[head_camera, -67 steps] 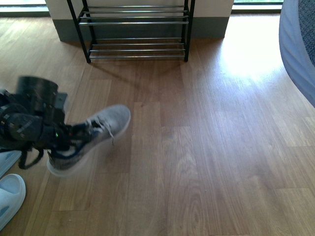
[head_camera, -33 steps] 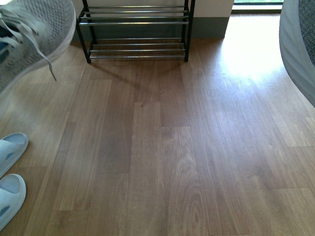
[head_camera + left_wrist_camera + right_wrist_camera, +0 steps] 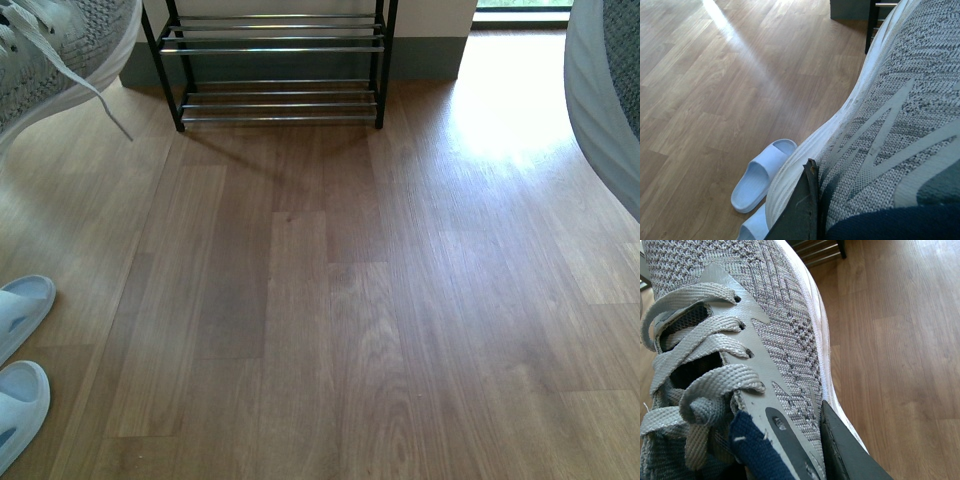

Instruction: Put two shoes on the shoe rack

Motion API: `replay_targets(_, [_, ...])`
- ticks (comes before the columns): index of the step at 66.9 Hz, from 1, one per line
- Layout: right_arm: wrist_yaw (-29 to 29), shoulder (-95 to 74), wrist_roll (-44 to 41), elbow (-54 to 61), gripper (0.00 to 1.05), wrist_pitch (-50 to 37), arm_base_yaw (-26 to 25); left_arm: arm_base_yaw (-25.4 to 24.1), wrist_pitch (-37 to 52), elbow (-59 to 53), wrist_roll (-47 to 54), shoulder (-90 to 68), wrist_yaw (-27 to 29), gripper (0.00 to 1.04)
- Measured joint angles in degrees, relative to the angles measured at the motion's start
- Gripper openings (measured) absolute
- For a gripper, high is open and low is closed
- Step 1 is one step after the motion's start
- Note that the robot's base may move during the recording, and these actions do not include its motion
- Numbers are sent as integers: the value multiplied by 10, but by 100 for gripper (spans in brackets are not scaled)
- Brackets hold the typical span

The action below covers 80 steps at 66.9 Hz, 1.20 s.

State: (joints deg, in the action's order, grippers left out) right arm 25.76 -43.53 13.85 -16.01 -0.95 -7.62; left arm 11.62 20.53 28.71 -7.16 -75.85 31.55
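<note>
My left gripper (image 3: 837, 220) is shut on a grey knit sneaker (image 3: 900, 100) with a white sole. One dark finger (image 3: 799, 212) lies against its outer side, and the other finger is hidden. This sneaker shows at the front view's top left (image 3: 60, 50), held high with a lace hanging. My right gripper (image 3: 800, 462) is shut on the other grey sneaker (image 3: 740, 300), with one finger (image 3: 845, 452) on its side. The shoe rack (image 3: 275, 45) stands against the far wall. Two pale blue slides (image 3: 20, 305) (image 3: 18, 405) lie on the floor at the left; both also show in the left wrist view (image 3: 760, 175).
A large grey and white blurred shape (image 3: 605, 100) fills the front view's right edge, close to the camera. Wooden floor (image 3: 330, 300) lies between me and the rack. Sunlight falls on the floor (image 3: 500, 100) right of the rack.
The left arm has lifted its sneaker from low near the floor to the top left, close to the camera. The arm itself has left the front view.
</note>
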Motion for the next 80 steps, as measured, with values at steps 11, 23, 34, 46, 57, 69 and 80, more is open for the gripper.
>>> replay_targets(11, [0,0,0,0,1,0,0,0,0,0,0,0,-1,2])
replay_targets(23, [0,0,0,0,1,0,0,0,0,0,0,0,0,2])
replay_targets(34, [0,0,0,0,1,0,0,0,0,0,0,0,0,2])
replay_targets(46, [-2,0,0,0,1,0,0,0,0,0,0,0,-2,2])
replay_targets(57, [2,0,0,0,1,0,0,0,0,0,0,0,2,2])
replay_targets(69, [1,0,0,0,1,0,0,0,0,0,0,-1,0,2])
replay_targets(80, [-5,0,0,0,1,0,-1,2,0,0,0,-1,-5,2])
